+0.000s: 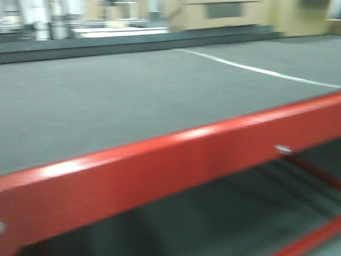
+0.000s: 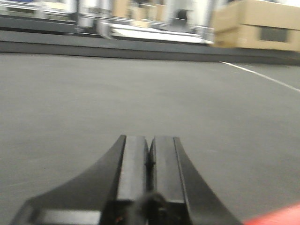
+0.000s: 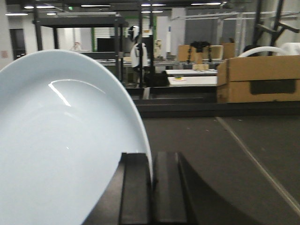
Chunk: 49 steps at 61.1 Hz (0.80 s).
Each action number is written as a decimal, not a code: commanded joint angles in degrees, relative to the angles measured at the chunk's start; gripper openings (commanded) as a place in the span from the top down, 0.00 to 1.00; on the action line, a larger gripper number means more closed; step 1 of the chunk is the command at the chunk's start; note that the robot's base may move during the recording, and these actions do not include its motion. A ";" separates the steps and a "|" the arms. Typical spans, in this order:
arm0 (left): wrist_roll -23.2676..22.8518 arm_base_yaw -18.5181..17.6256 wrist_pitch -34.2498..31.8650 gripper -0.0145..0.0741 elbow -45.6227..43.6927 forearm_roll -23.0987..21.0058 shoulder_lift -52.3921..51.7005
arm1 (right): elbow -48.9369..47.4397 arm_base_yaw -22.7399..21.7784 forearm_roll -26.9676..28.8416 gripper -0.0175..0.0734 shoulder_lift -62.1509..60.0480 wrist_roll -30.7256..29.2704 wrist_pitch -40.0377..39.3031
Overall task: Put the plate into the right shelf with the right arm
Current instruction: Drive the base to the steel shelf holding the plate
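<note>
Workshop interior. A dark grey mat covers a table edged by a glossy red steel rail, which carries a small metal bolt head. A thin white line crosses the mat diagonally. A brown cardboard box with a cut-out handle stands at the mat's far edge. Beyond lie white-topped benches, a dark-framed rack and ceiling strip lights. The front and left-wrist views are blurred.

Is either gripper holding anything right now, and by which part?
The right gripper pinches the plate by its rim. The left gripper is shut, holding nothing.
</note>
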 commanded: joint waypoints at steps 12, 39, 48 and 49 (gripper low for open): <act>-0.34 -0.43 -5.09 0.89 0.43 0.01 -0.59 | -1.71 0.07 -0.58 0.75 0.41 -0.29 -5.94; -0.34 -0.43 -5.09 0.89 0.43 0.01 -0.59 | -1.71 0.07 -0.58 0.75 0.41 -0.29 -6.00; -0.34 -0.43 -5.09 0.89 0.43 0.01 -0.59 | -1.71 0.07 -0.58 0.75 0.41 -0.29 -6.00; -0.34 -0.43 -5.09 0.89 0.43 0.01 -0.59 | -1.71 0.07 -0.58 0.75 0.41 -0.29 -6.00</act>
